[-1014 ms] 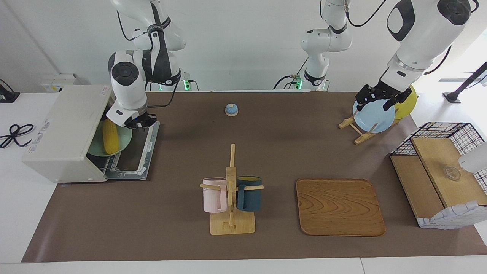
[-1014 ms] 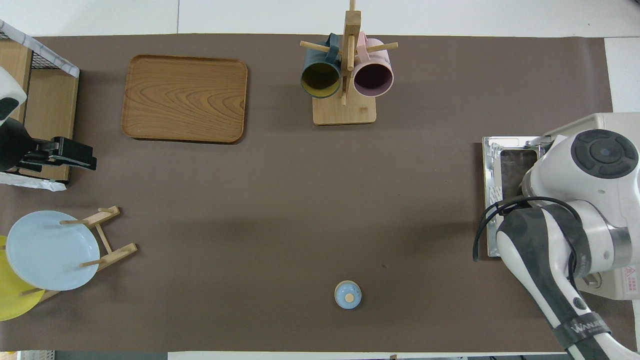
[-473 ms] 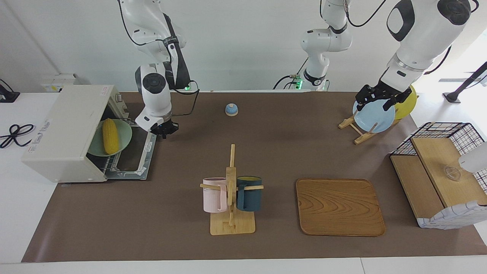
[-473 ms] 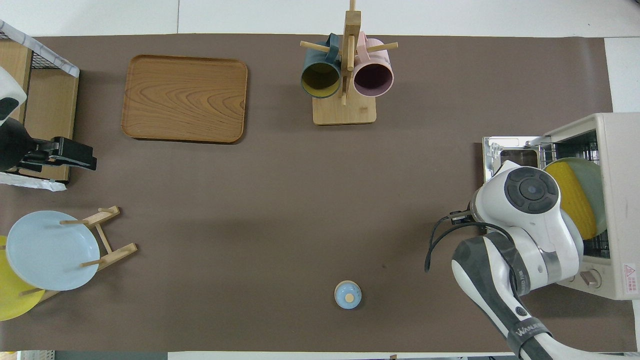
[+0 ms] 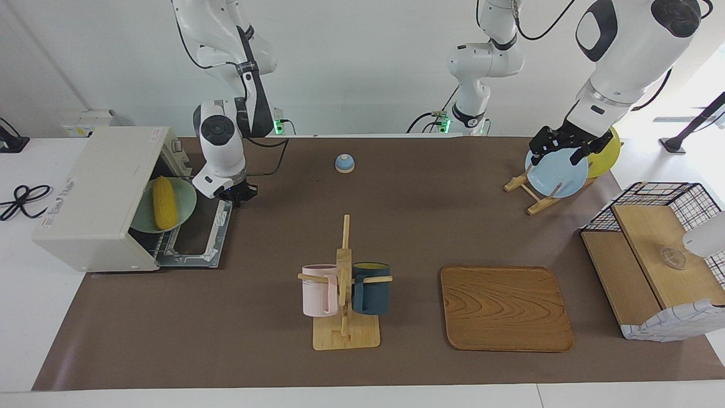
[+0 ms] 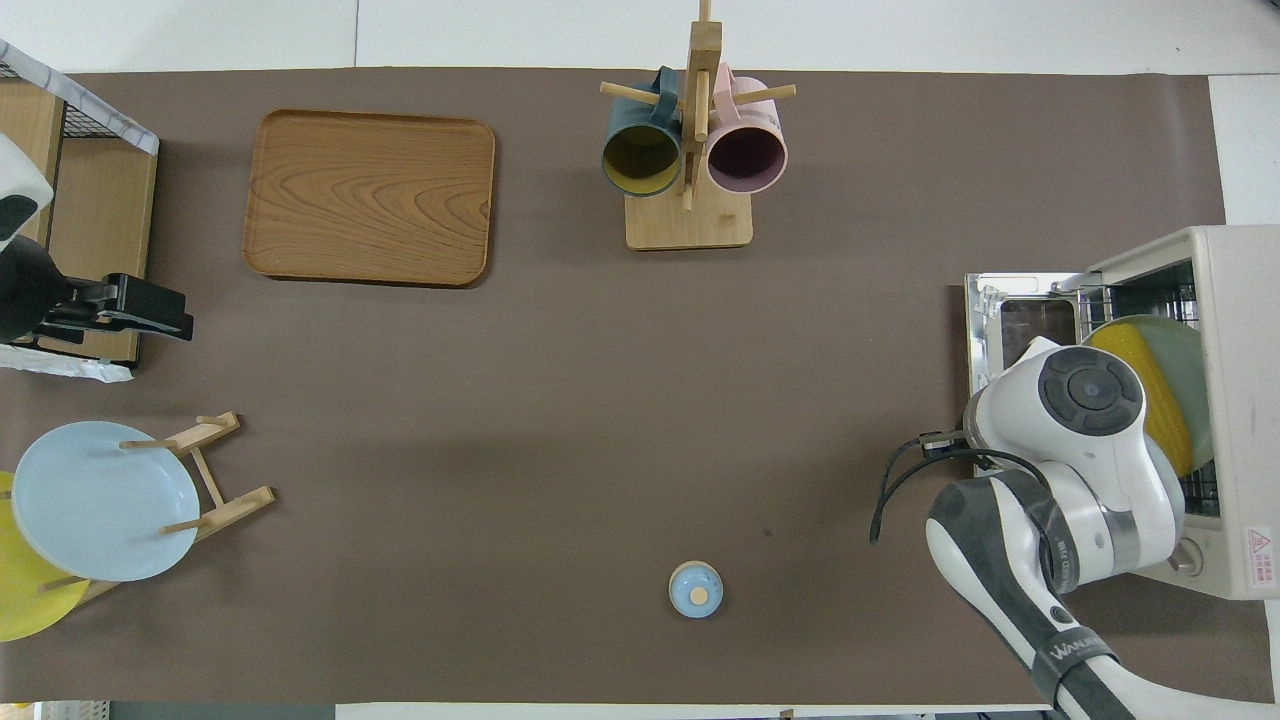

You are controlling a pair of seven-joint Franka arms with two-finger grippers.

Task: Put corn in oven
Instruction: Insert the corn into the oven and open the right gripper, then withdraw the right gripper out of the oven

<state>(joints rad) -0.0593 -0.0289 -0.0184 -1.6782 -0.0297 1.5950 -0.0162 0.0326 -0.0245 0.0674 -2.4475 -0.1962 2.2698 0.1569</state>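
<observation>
The corn [image 5: 164,202] lies on a pale green plate [image 5: 184,199] that rests on the wire rack in the mouth of the oven [image 5: 99,195], partly under its roof. The oven stands at the right arm's end of the desk [image 5: 362,238], its drop-down door [image 5: 198,235] lying open and flat in front of it.

The right hand [image 5: 238,194] is low at the door's free outer edge, its fingertips pressed together and holding nothing, clear of the plate and the corn. In the overhead view the right arm's wrist covers part of the door and of the corn [image 6: 1150,385].

The left hand [image 5: 561,148] waits high above the desk beside the wooden shelf at the left arm's end, its fingers spread wide and gripping nothing.

A mug tree [image 5: 344,283] with a pink mug [image 5: 318,290] and a dark blue mug [image 5: 371,288] stands mid-desk, beside a wooden tray [image 5: 504,309].
</observation>
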